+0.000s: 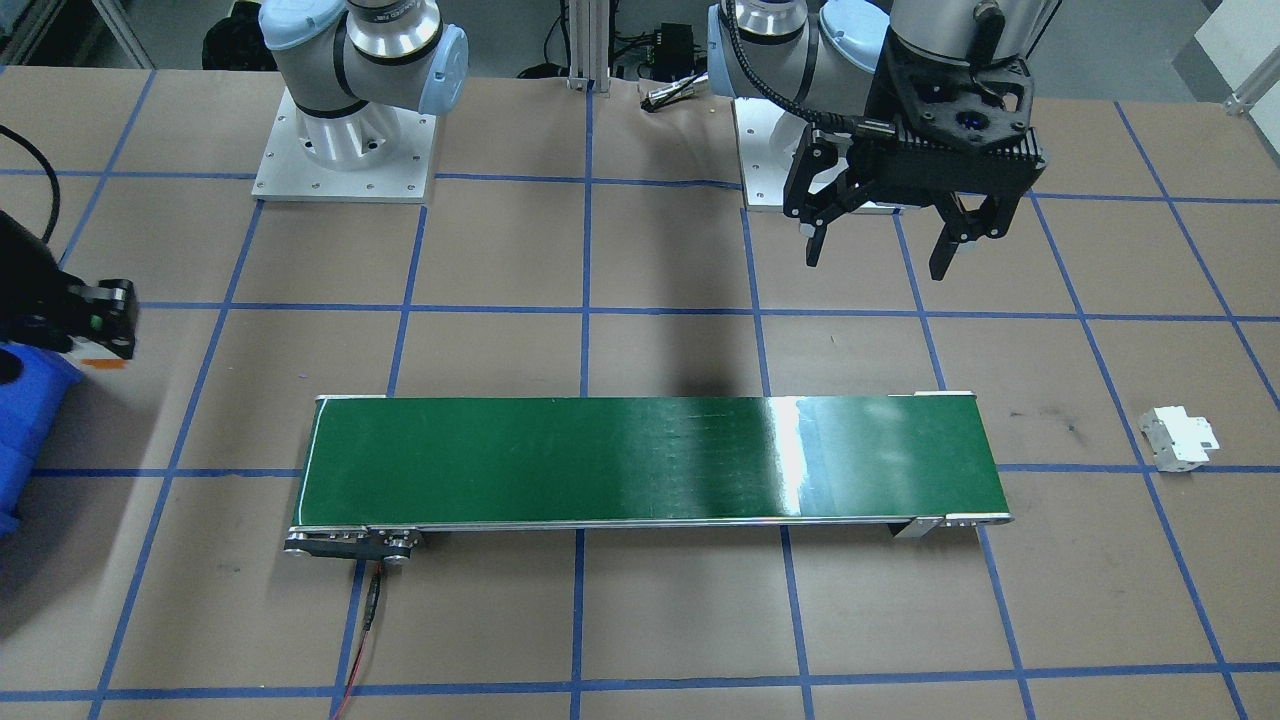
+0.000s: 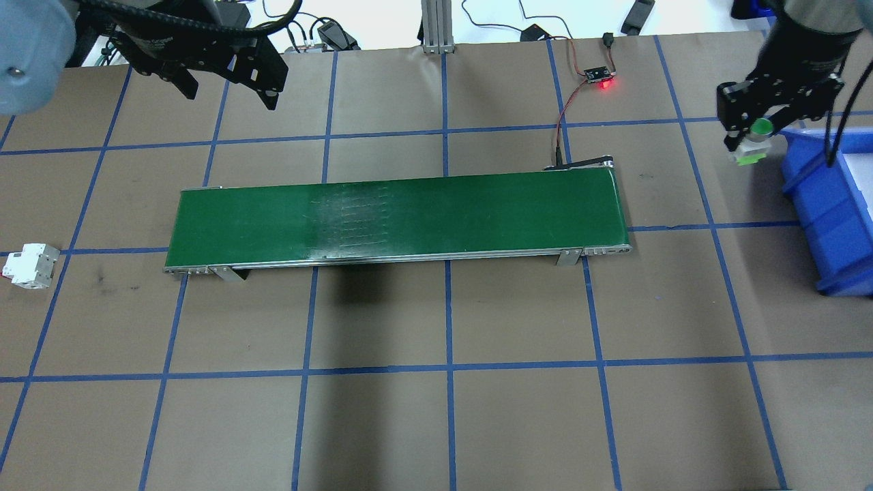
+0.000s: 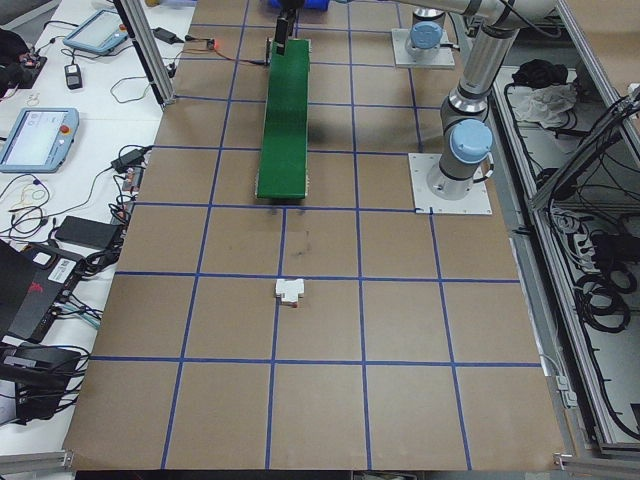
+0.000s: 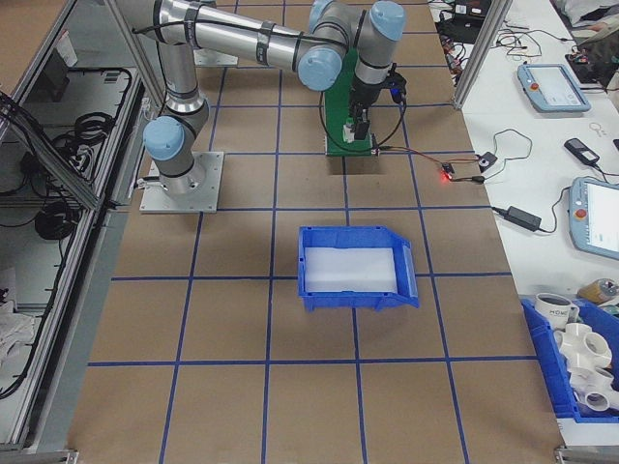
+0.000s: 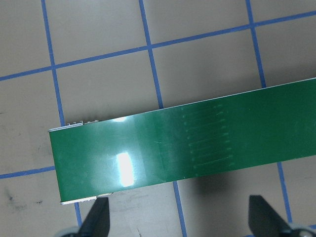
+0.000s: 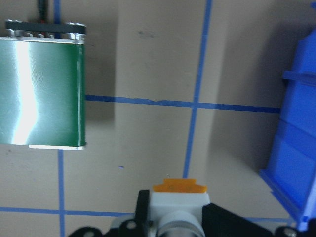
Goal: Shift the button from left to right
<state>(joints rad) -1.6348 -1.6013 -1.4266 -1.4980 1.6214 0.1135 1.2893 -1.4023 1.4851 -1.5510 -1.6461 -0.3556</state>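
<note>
Green-capped button (image 2: 753,140) clamped in right gripper (image 2: 750,136) jaws, above the surface beside blue bin (image 2: 829,204); left gripper (image 1: 885,240) jaws apart, holding nothing.

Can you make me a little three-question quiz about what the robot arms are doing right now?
1. True or false: the button is lying on the green conveyor belt.
2. Which gripper is open with nothing in it?
A. the left gripper
B. the right gripper
3. Fill in the blank: the white circuit breaker sits on the table, off the conveyor belt's ____ end (the robot's side).

Key:
1. False. The right gripper holds it in the air, next to the blue bin.
2. A
3. left
</note>
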